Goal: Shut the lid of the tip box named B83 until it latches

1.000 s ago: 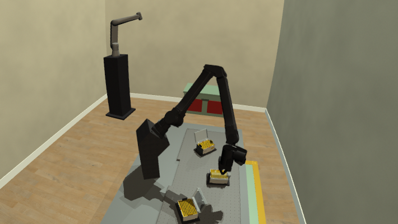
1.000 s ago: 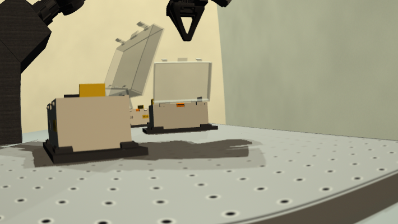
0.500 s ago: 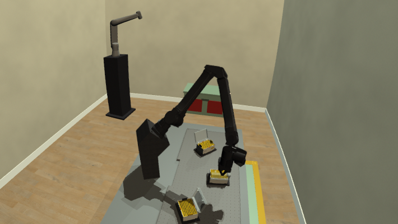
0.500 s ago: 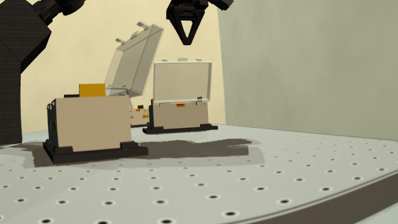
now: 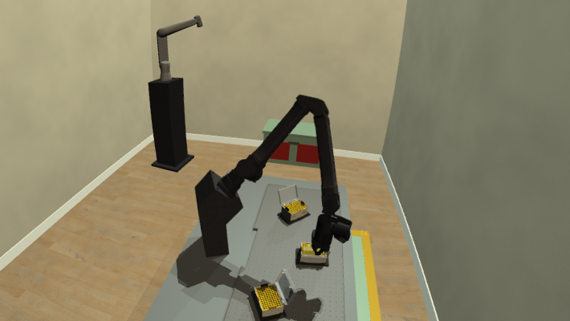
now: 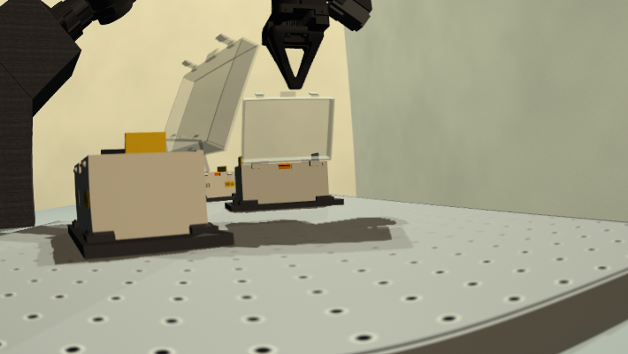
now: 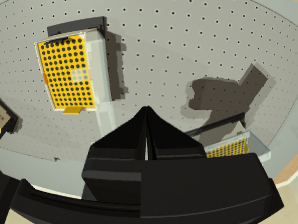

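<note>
Three tip boxes are sitting on our perforated desk (image 5: 265, 241), each on a black holder plate. We are hanging our gripper (image 6: 295, 84) just over the middle box (image 5: 313, 253), near the desk's right edge; its fingers are pinched together to a point and are carrying nothing. From the exterior view the tip is hovering a little above the top edge of that box's upright clear lid (image 6: 287, 128), not touching it as far as we can tell.

The far box (image 5: 294, 209), toward the desk's back edge, is standing with its lid (image 5: 287, 195) raised. The near box (image 5: 268, 298), by the front edge, is showing its yellow tip grid, with its lid (image 5: 286, 286) tilted up on its right side. We cannot read any sticker well enough to say which box is B83.

Our arm's dark pedestal (image 5: 214, 217) is occupying the desk's left side, well apart from all three boxes, and its shadow is spreading toward the near box. A yellow-and-green strip (image 5: 363, 273) is running along the right edge, just beside the middle box. Off the desk, a black column (image 5: 168, 120) with a grey arm and a green cabinet (image 5: 297, 140) are standing by the back wall.
</note>
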{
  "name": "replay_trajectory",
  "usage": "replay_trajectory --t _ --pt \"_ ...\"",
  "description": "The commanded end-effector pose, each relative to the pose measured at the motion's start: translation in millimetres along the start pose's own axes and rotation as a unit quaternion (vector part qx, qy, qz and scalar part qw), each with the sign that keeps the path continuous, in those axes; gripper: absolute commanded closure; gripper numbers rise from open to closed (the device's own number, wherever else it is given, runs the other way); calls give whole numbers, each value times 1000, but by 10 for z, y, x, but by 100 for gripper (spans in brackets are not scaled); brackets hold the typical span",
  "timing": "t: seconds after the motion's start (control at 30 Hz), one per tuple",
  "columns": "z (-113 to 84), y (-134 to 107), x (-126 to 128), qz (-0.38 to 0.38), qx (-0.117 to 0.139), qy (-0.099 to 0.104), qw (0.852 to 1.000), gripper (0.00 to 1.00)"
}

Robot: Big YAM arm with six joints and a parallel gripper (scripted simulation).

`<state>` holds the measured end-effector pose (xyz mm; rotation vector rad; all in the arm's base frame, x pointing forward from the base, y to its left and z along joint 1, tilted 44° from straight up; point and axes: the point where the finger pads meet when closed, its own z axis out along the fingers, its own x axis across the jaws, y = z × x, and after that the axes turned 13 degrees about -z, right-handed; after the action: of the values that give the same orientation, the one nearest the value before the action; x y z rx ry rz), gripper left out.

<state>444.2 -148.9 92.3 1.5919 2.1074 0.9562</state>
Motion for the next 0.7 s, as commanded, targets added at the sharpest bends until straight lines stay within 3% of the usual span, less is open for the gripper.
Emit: replay_trajectory --t 0.0,0.4,0.5,0.53,0.67 --pt "89 14 2 1 -1 0 1000 100" --pt "283 38 -5 -1 -3 -1 1000 100" --pt "265 25 -33 2 -4 -3 1000 100" --pt "134 120 -73 -4 -16 -15 1000 100" --pt "188 67 -54 -3 -8 -8 1000 100"
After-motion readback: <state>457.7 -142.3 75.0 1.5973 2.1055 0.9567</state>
